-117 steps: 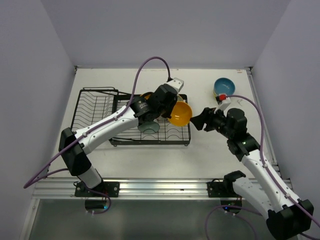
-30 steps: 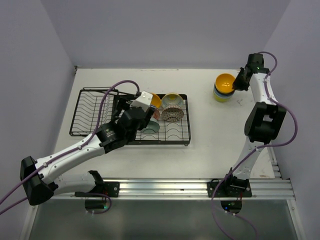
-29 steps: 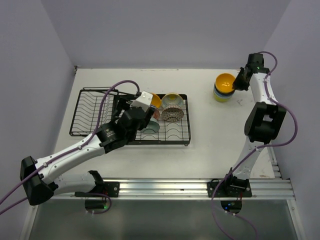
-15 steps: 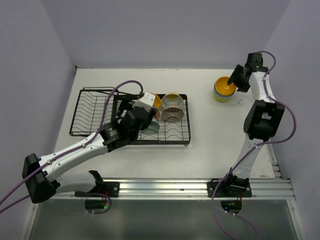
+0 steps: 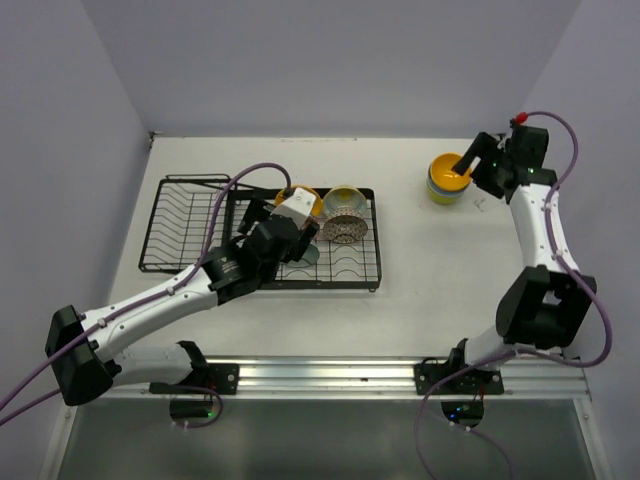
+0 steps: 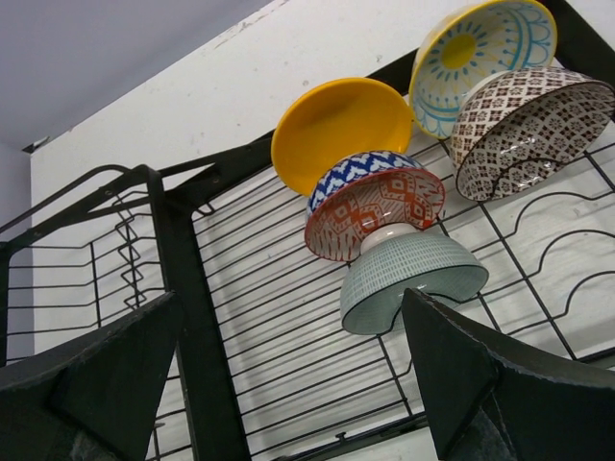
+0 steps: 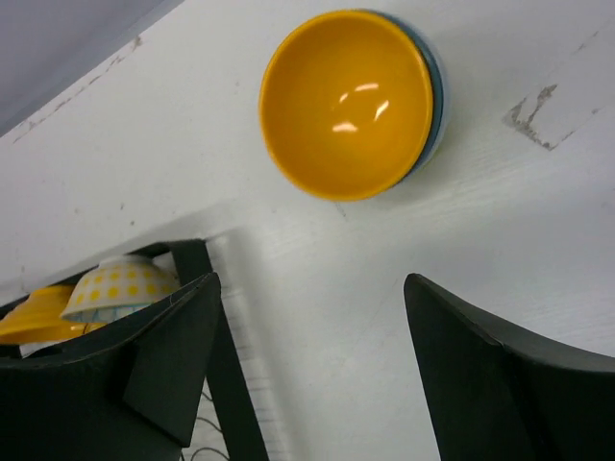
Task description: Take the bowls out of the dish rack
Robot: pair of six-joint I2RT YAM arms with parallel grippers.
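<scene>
Robot lab cell: plain pale walls [image 5: 330,60], white table [image 5: 430,290], aluminium mounting rail [image 5: 330,374].

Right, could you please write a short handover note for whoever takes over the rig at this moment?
Left gripper: open, empty, over the dish rack.
Right gripper: open, empty, above the table near the stack.
Done: top orange-yellow bowl sits nested in the blue bowl on the table, right of the rack.
Left to do: five bowls in the rack: plain orange-yellow rack bowl, red-and-blue patterned bowl, pale teal bowl, yellow bowl with blue pattern, brown patterned bowl.
</scene>
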